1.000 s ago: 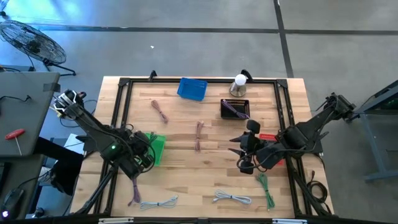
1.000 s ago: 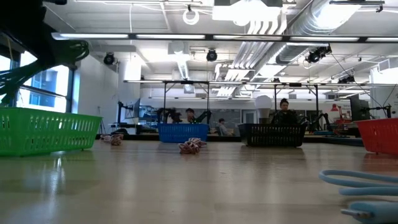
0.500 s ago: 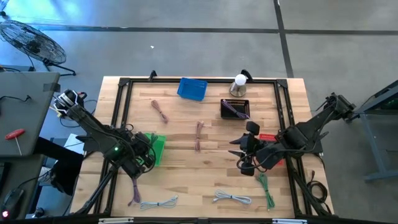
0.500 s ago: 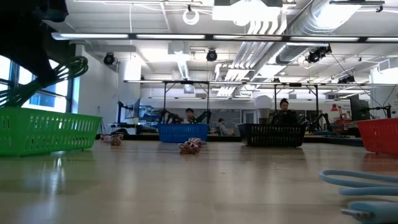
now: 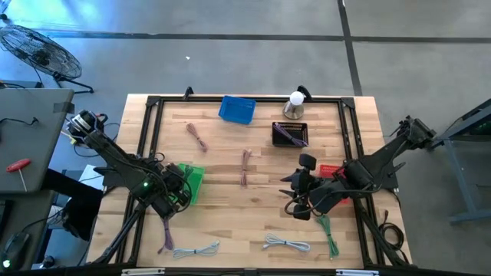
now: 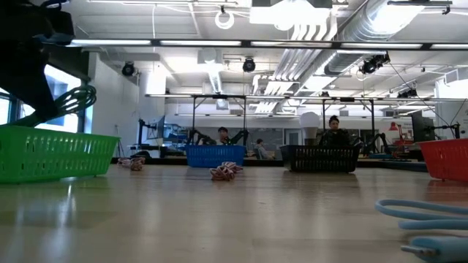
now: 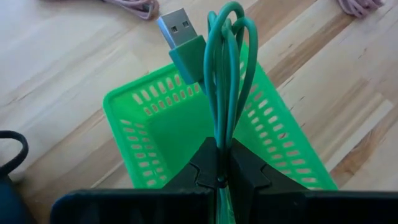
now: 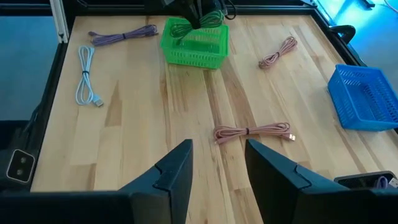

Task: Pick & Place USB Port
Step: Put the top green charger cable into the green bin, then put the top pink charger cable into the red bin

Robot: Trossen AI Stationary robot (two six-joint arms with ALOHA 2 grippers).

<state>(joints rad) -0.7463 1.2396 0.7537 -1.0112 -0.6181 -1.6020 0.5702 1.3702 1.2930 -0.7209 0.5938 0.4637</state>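
My left gripper (image 7: 221, 177) is shut on a coiled green USB cable (image 7: 227, 74), just above the green basket (image 7: 186, 130) at the table's left. The cable's plug (image 7: 179, 34) sticks out past the loops. In the high view the left gripper (image 5: 178, 198) is at the basket's (image 5: 194, 182) near-left side. In the low view the cable (image 6: 73, 98) hangs over the basket (image 6: 55, 153). My right gripper (image 5: 295, 197) is open and empty above the table's right middle. Its fingers (image 8: 180, 168) point toward the left. My left gripper pinches the coiled cable's bundle (image 7: 219, 146) between its two fingers, several strands together. The fingers slant down from the table's left side. The loops and the plug reach out beyond the fingertips. The cable is lifted clear, over the basket's opening.
A blue basket (image 5: 237, 109), a black basket (image 5: 290, 134) and a red basket (image 5: 331, 170) stand farther off. Pink cables (image 5: 198, 136) (image 5: 245, 165) lie mid-table. A purple cable (image 5: 165, 238), light blue cables (image 5: 196, 250) (image 5: 288, 244) and another green cable (image 5: 330, 234) lie near the front edge.
My left gripper has sunk with the green cable toward the green basket, still shut on it. My right gripper has gone a little toward the table's near edge and left, staying open.
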